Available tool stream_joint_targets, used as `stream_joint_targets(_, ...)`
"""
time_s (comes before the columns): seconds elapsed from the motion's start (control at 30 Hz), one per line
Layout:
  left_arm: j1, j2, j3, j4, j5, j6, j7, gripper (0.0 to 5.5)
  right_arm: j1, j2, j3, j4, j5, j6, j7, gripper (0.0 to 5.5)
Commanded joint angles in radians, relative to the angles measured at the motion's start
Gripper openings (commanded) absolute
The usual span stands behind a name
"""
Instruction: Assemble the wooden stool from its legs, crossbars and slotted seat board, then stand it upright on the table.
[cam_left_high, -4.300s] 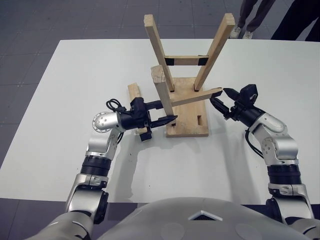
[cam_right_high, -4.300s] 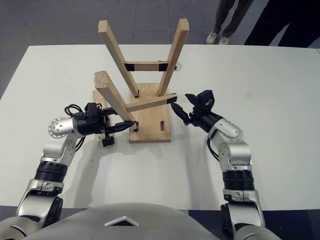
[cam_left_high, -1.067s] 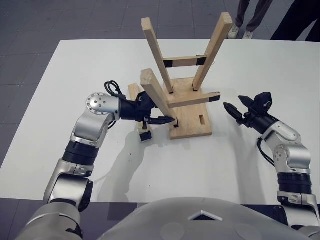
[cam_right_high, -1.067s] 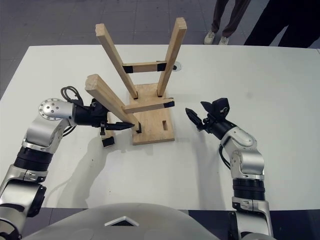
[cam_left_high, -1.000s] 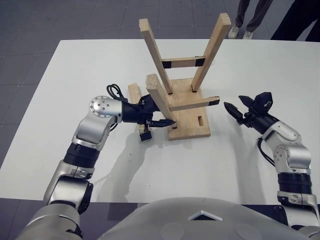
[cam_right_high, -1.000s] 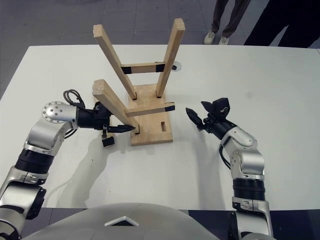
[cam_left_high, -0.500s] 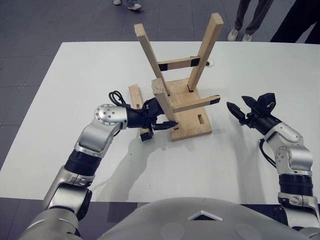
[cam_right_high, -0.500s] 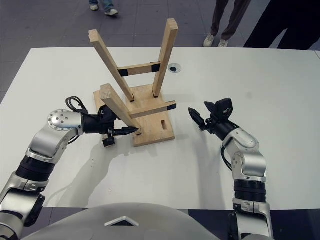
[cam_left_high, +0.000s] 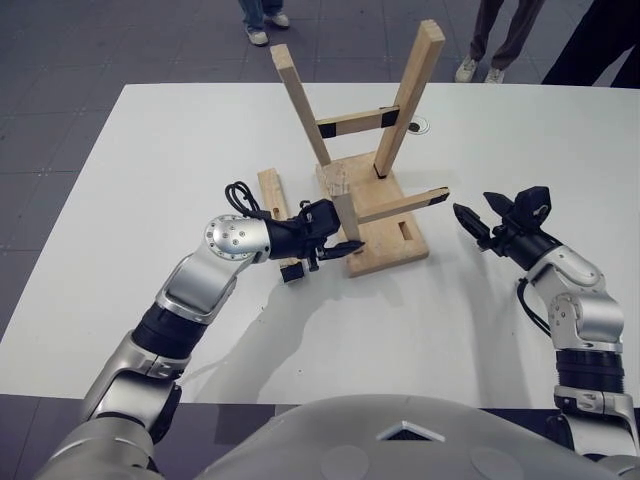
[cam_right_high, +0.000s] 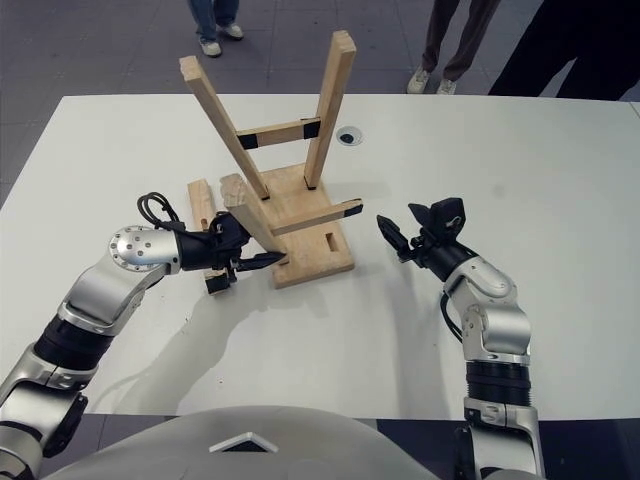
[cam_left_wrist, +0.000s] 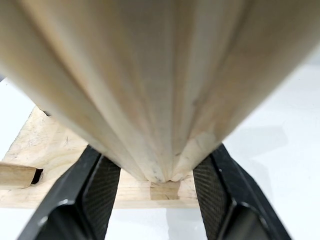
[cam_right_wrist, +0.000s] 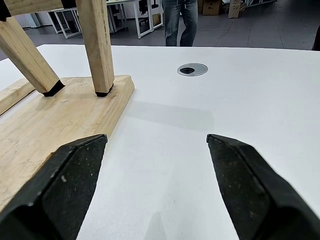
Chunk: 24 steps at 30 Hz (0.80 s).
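Seat board (cam_left_high: 382, 256) lies flat, mid-table (cam_left_high: 150, 150). Two far legs (cam_left_high: 300, 100) stand in its slots, with one crossbar (cam_left_high: 355, 121) between them. The third leg (cam_left_high: 343, 205) carries the second crossbar (cam_left_high: 400, 206) pointing right. It leans, top to the left, foot at the near-left slot; seating unclear. Left gripper (cam_left_high: 343, 245) clamps it low. The fourth leg (cam_left_high: 270, 190) lies loose beside the board's left. Right gripper (cam_left_high: 475, 212) is spread and empty, apart on the right.

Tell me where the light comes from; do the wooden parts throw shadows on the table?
Right wrist view: a faint, soft-edged shadow spreads from the seat board across the white table, suggesting diffuse overhead light. Left wrist view: the leg in the left claw is darker along one side.
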<state>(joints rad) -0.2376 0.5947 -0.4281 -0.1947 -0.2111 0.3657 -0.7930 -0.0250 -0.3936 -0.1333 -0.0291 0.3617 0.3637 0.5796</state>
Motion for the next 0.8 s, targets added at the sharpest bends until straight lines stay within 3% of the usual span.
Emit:
stream_joint_targets(0.03, 0.118, 0.06, -0.064, 0.049, 0.189, 0.129, 0.12, 2.05, -0.016, 0.006, 0.009, -0.016, 0.01, 0.015, 0.001, 3.7)
stream_joint_targets(0.2, 0.096, 0.028, 0.065, -0.058, 0.161, 0.026, 0.236, 2.05, -0.011, 0.004, 0.009, -0.019, 0.011, 0.015, 0.003, 3.7)
stream_joint_targets(0.47, 0.105, 0.02, 0.058, -0.09, 0.168, 0.098, 0.203, 2.05, -0.01, 0.01, 0.011, -0.018, 0.012, 0.011, -0.001, 3.7)
stream_joint_targets(0.67, 0.178, -0.093, 0.152, -0.155, -0.08, 0.257, 0.163, 2.05, -0.018, -0.001, 0.005, -0.01, 0.013, 0.014, 0.008, 3.7)
stream_joint_targets(0.8, 0.159, -0.115, 0.105, -0.205, -0.113, 0.283, 0.126, 2.05, -0.021, 0.005, 0.009, -0.013, 0.012, 0.015, 0.002, 3.7)
